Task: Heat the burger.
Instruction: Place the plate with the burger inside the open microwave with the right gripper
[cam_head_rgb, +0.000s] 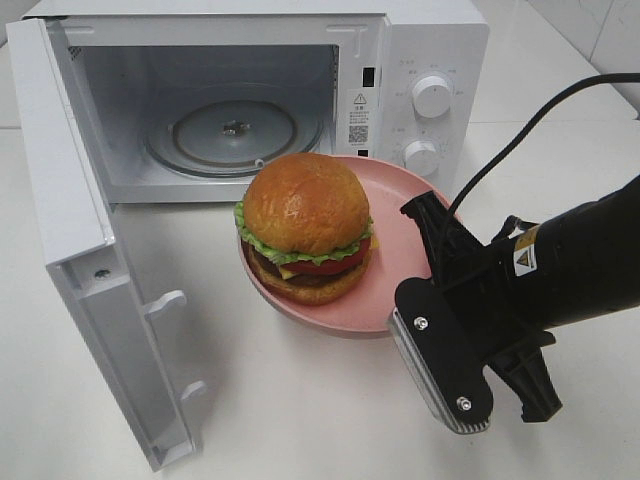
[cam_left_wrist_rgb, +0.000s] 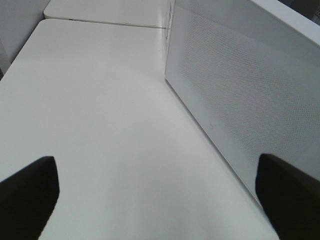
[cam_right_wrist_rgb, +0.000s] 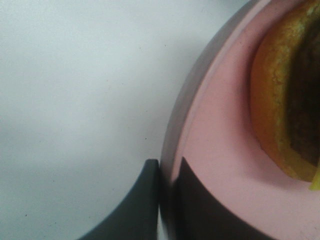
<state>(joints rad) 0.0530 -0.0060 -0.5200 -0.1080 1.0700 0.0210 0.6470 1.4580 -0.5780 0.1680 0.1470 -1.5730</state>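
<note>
Your right arm (cam_head_rgb: 585, 255) comes in from the right edge of the high view. The forearm slopes down toward the middle and a black cable arches over it. At its end your right gripper (cam_head_rgb: 424, 215) is closed on the near rim of the pink plate (cam_head_rgb: 385, 290). In the wrist view one finger (cam_right_wrist_rgb: 135, 210) lies against the outside of the rim and the other on the inner face; they seem pressed tight, though the close blur makes that hard to confirm. Your left gripper (cam_left_wrist_rgb: 160, 200) is spread wide, its dark fingertips (cam_left_wrist_rgb: 27, 195) well apart, angled down toward the tabletop.
</note>
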